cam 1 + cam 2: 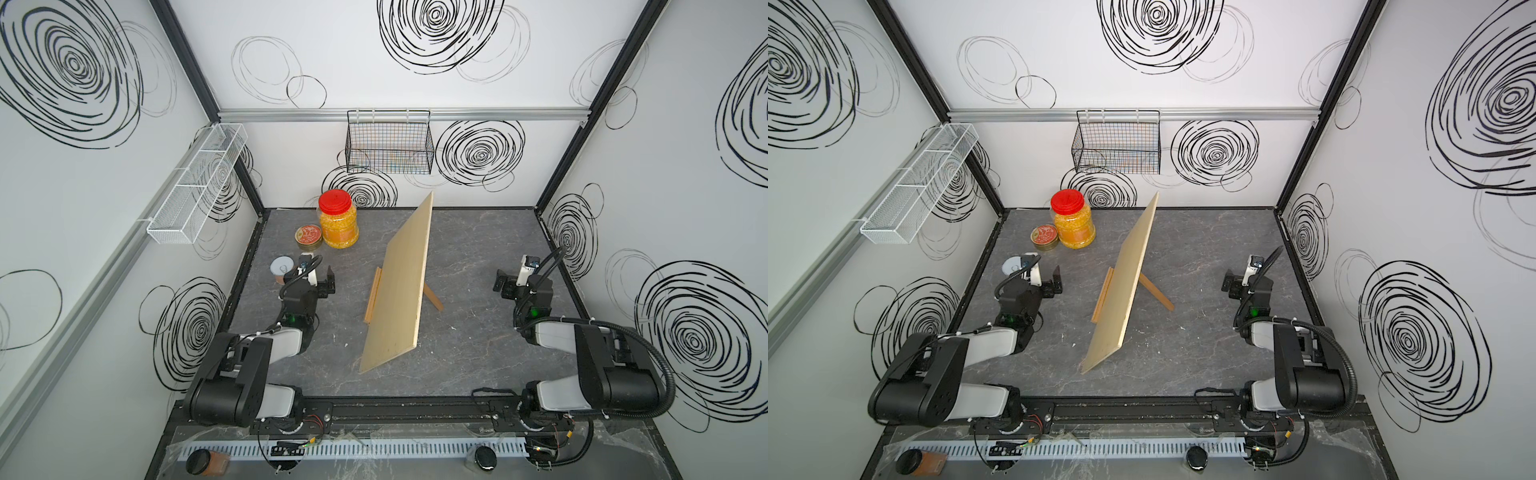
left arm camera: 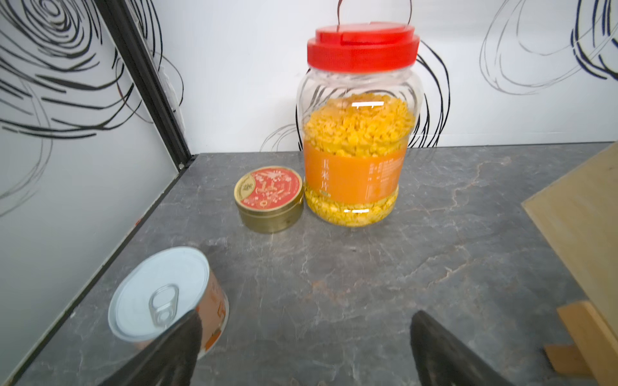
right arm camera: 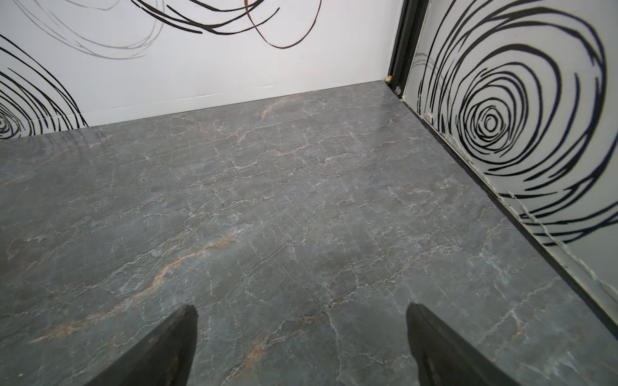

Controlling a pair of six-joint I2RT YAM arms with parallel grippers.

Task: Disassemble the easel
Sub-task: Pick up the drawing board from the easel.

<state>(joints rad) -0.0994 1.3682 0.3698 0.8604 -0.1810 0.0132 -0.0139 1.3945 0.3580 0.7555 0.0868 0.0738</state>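
Note:
The easel (image 1: 372,300) stands mid-table and carries a large pale plywood board (image 1: 399,286) that leans on it and hides most of it. Only its honey-brown bottom ledge and its rear leg (image 1: 432,298) show in both top views; the ledge (image 1: 1103,300) lies on the board's left side. My left gripper (image 1: 322,280) hovers open left of the board, apart from it. In the left wrist view the gripper (image 2: 306,315) has bare table between its fingers, with the board (image 2: 585,214) and the easel's ledge (image 2: 588,334) at the edge. My right gripper (image 1: 505,282) is open at the right over bare table (image 3: 301,309).
A red-lidded jar of yellow flakes (image 1: 338,224) and a round red-and-gold tin (image 1: 308,237) stand at the back left. A pull-tab can (image 2: 167,294) sits close beside the left gripper. A black wire basket (image 1: 389,143) and a white mesh shelf (image 1: 195,187) hang on the walls.

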